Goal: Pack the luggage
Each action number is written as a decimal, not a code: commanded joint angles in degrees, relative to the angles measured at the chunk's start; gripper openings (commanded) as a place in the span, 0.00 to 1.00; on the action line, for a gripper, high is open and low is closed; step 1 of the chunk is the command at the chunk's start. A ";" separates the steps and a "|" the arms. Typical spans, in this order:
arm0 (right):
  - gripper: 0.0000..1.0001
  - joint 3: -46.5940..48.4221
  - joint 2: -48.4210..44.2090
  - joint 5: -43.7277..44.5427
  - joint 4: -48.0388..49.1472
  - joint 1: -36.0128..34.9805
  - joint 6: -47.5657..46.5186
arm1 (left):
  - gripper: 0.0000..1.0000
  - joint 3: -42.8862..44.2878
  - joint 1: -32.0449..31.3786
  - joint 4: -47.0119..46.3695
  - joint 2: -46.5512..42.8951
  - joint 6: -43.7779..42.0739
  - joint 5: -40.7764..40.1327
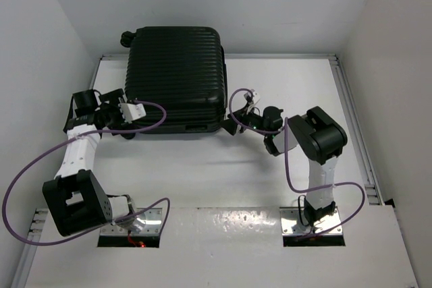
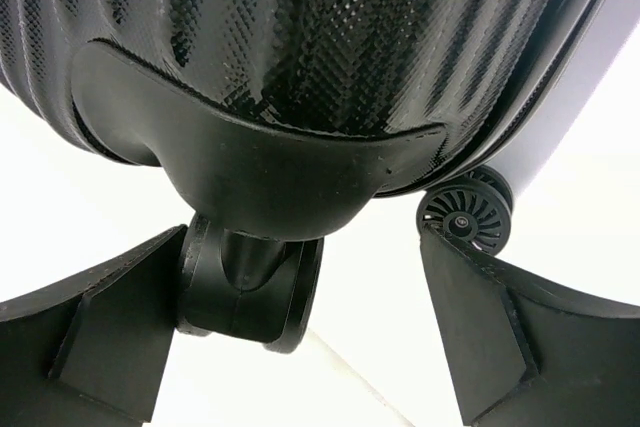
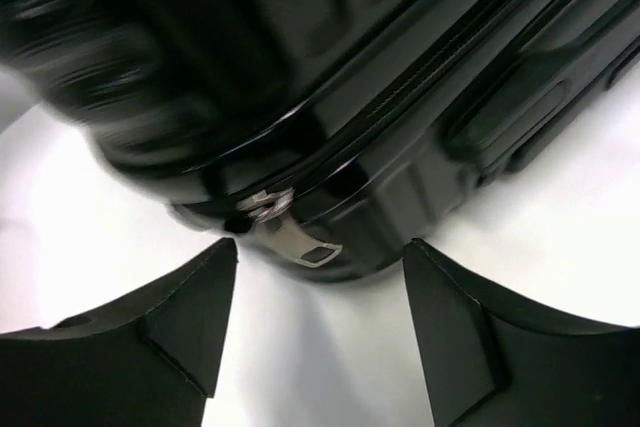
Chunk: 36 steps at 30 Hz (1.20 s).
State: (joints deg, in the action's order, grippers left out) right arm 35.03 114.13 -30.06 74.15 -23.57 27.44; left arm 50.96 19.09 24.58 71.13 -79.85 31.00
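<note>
Right end effector [image 3: 320, 252], released, faces the zipper pull [image 3: 295, 242] of the luggage [image 3: 380, 77] just ahead; pinch it squarely. Left end effector [image 2: 302, 239], released, brackets a wheel [image 2: 250, 292].

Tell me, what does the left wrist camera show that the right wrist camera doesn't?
Left wrist only: the near wheel just ahead of the open left gripper, and a spoked wheel behind. Right wrist only: a silver zipper pull ahead of the open right gripper. Both: the black luggage on the white table.
</note>
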 commanded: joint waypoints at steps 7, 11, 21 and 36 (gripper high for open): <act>0.54 5.06 2.07 -1.84 18.83 1.60 -6.70 | 1.00 -1.92 1.12 1.62 -0.29 2.51 0.64; 0.40 4.26 0.31 -1.75 19.19 1.34 -8.63 | 1.00 -2.44 1.12 1.09 -0.29 2.51 0.64; 0.57 4.17 -1.89 -0.08 19.10 1.42 -14.61 | 1.00 -2.97 1.12 1.09 -0.29 2.51 0.64; 0.41 8.39 -2.24 -7.02 19.01 2.74 -16.98 | 1.00 -3.50 1.12 1.09 -0.82 3.03 0.11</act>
State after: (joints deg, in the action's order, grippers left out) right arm 39.46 114.41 -33.89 72.31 -20.69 11.73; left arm 48.36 19.25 22.57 71.13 -78.70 30.13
